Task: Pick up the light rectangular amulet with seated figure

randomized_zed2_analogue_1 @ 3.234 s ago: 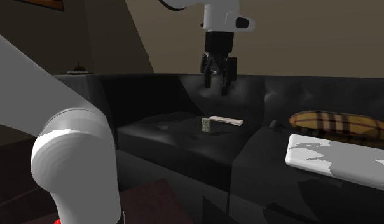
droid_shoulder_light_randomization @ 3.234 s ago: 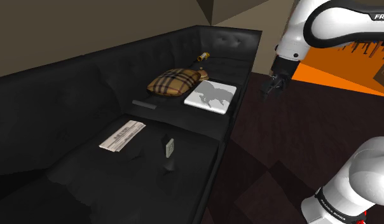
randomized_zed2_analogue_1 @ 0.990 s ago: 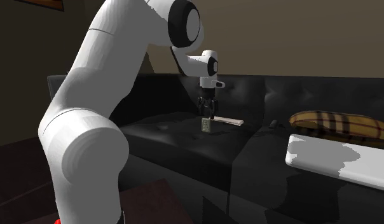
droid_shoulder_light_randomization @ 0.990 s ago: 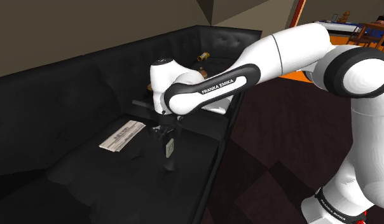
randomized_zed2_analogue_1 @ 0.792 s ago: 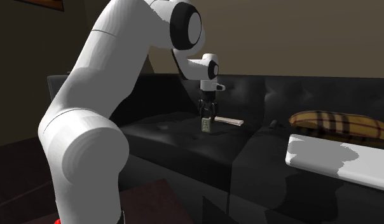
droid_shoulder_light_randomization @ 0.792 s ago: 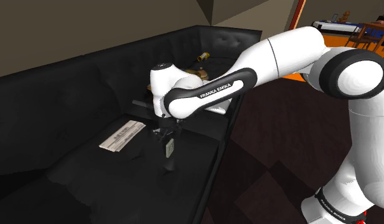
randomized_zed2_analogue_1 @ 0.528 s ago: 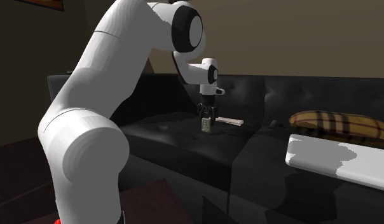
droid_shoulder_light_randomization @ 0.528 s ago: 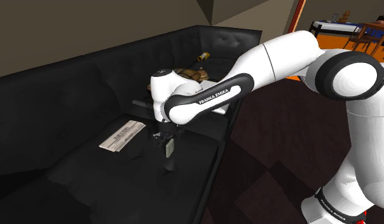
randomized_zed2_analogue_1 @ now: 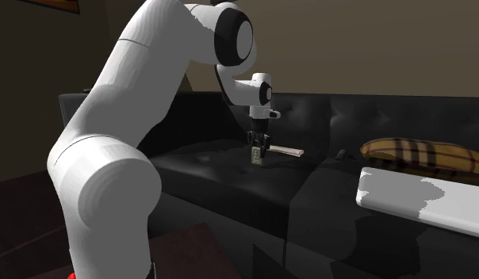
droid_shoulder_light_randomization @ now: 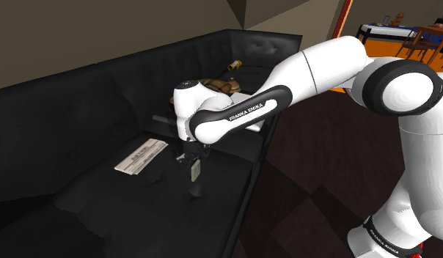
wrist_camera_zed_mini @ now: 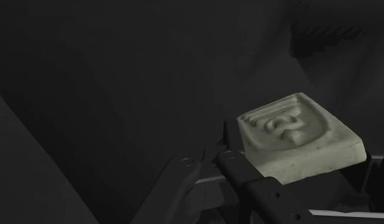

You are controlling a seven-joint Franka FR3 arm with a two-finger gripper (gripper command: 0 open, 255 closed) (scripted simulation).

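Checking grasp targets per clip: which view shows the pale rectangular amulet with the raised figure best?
The wrist view: the pale rectangular amulet sits close up, its raised relief plain. The shoulder view shows a small pale sliver on the black sofa, the second exterior view a tiny upright block; neither shows the relief.

The amulet is a pale grey-green rectangular block with a seated figure raised in a sunken panel. It stands upright on edge, directly under the gripper, at its tip.

arm: white shells | joints: dark | lettering: FRANKA EMIKA | tool: black
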